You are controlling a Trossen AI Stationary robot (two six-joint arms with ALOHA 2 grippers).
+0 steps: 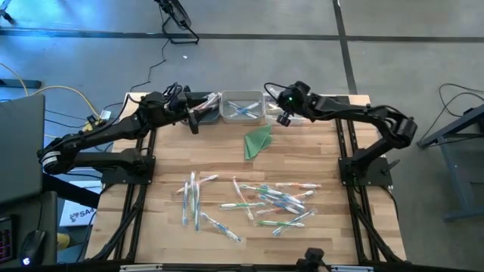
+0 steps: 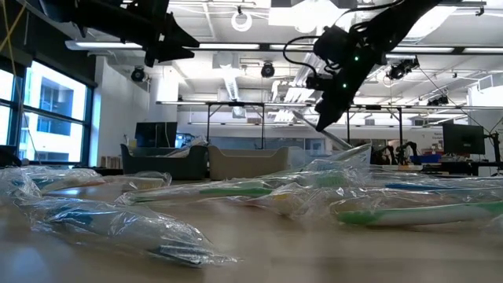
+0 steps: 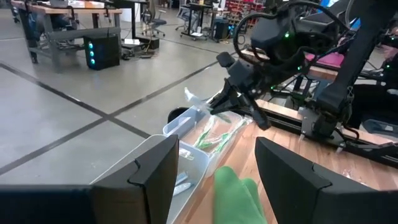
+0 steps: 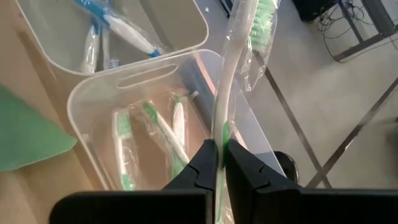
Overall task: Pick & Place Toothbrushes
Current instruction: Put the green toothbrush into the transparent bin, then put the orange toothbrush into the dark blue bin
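Many wrapped toothbrushes (image 1: 249, 200) lie scattered on the near half of the wooden table (image 1: 318, 159). My right gripper (image 1: 283, 115) hangs at the far edge above a clear bin (image 4: 93, 93) that holds green toothbrushes (image 4: 165, 134). It is shut on one green toothbrush (image 4: 231, 68) in its wrapper. My left gripper (image 1: 197, 117) stands part open high above the left bin, with nothing between its fingers (image 3: 155, 168). The middle bin (image 1: 242, 107) holds blue toothbrushes (image 4: 118, 28). My right gripper pinches the wrapped green toothbrush by its handle (image 4: 219, 134) between its two fingers. The brush runs along the fingers and sticks out past their tips, with the bristle head (image 4: 262, 22) at the free end. The fingers slant downward. The brush is lifted clear above the clear bin.
A folded green cloth (image 1: 259, 141) lies on the table just near of the bins. A third bin (image 1: 209, 106) sits left of the middle one, far below my left gripper. The bare wood between the cloth and the pile of toothbrushes is free.
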